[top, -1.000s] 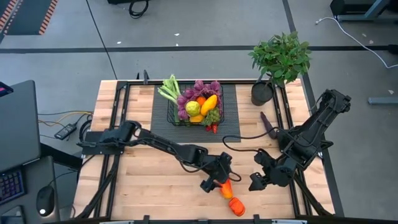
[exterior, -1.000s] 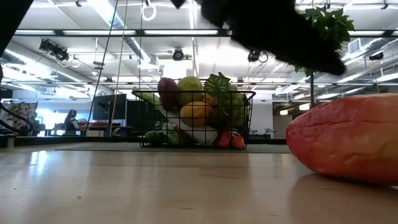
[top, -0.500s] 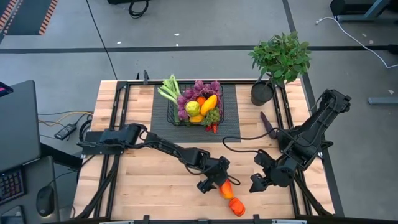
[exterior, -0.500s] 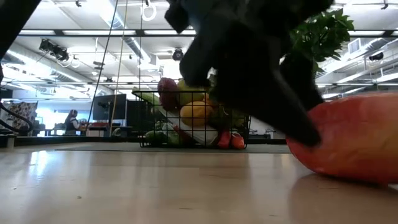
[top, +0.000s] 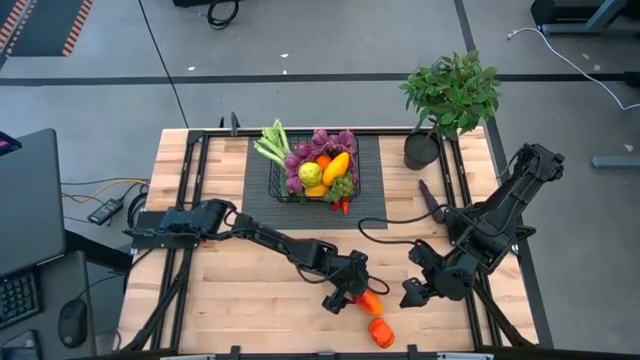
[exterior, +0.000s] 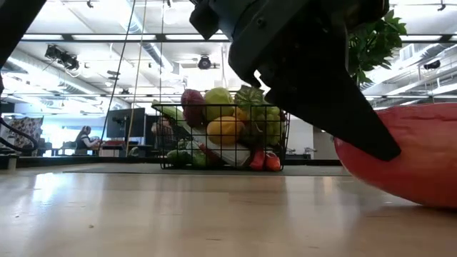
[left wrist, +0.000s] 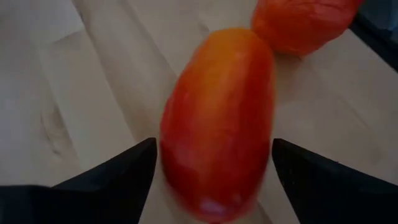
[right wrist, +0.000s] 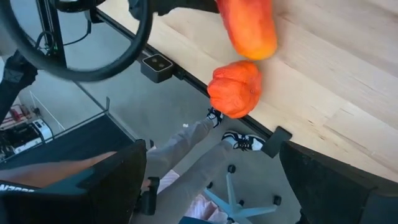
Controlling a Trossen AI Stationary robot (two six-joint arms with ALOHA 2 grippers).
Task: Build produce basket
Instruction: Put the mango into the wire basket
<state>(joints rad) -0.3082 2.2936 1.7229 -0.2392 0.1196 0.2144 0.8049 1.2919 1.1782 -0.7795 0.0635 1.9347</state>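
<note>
Three loose pieces of produce are left on the tabletop, two near its front edge and a purple eggplant by the right rail; the rest sits heaped in the basket on a dark mat at the back centre.

Left gripper: low over the elongated orange-red pepper, fingers standing either side of it with a gap on each side. Partly open, straddling, no grip made yet. The pepper lies flat on the wood, so a slanted approach from above looks like a way to get the fingers round its narrow axis. Judged step: closing on this pepper for transfer to the basket.

Just beside it, toward the front edge, the rounder orange pepper is touching or nearly touching the first one's end. Risk: closing fingers may nudge it toward the edge.

Right gripper: wide open, holding nothing, parked near the front right, clear of the left arm's work. Its wrist view shows both peppers and, beyond the table edge, a seated person's legs and shoes.

Far right back: a potted plant, not part of the job.
</note>
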